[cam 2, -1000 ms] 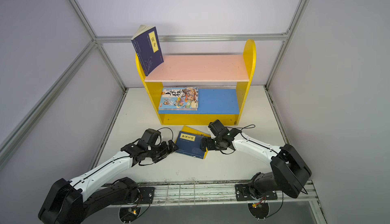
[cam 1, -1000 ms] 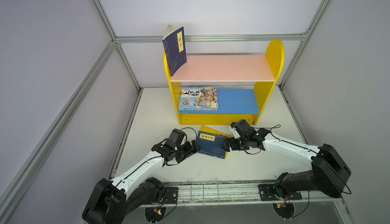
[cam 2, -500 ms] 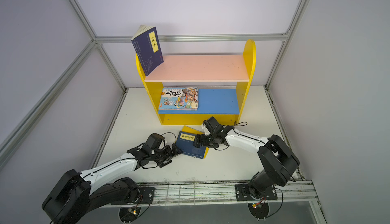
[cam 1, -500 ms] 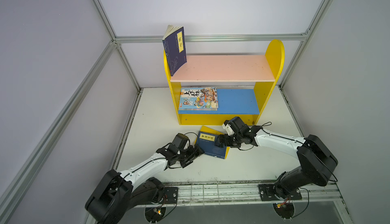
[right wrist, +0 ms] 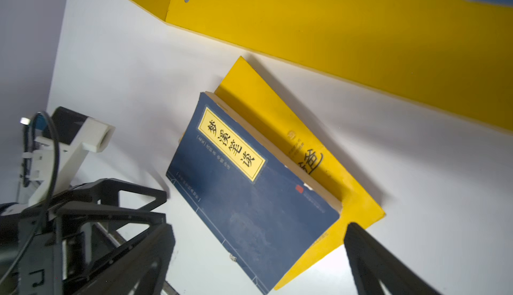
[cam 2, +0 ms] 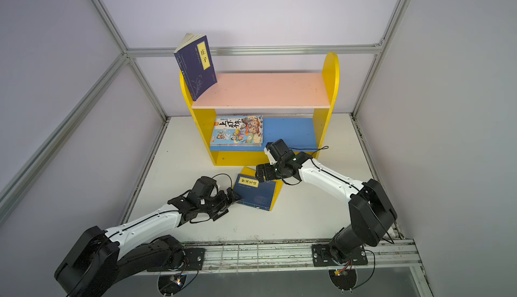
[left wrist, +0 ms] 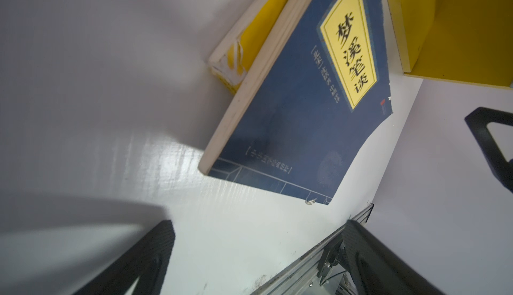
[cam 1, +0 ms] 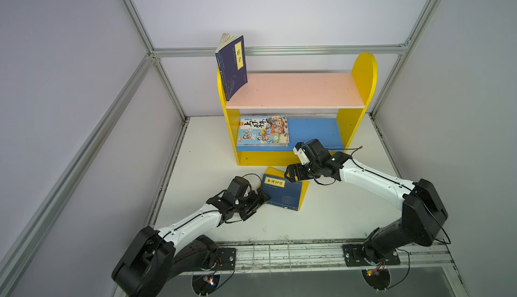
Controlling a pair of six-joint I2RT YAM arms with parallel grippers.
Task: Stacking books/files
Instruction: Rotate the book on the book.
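Hovering low over the counter (cam 1: 335, 220), both end effectors flank a small pile and hold nothing. The left end effector (cam 1: 260, 203) has its jaws spread wide. The navy book (cam 1: 282, 195) lies just ahead of its fingertips, with the near corner close to them in both top views, though I cannot tell whether they touch. The right end effector (cam 1: 290, 174) is likewise spread, poised at the pile's opposite end, with the yellow book (cam 1: 305, 189) below and ahead of it. The navy book rests flat and skewed on the yellow book, which shows past it on two sides. Beyond the right end effector stands the shelf (cam 1: 363, 72), with a cartoon stack (cam 1: 263, 130) on its lower board and a second navy book (cam 1: 232, 69) leaning on top.

Several things could go wrong, as I judge it. Both books lie flat, so a finger has little edge to get under. A closing pinch may catch only a cover and curl it, or grip one book and drag the other. A push from one side alone would likely slide the navy book off the yellow one rather than square them. The end effectors are near each other and could clash if both advance. A shove away from the left end effector could drive the pile into the shelf base and jolt the leaning book.
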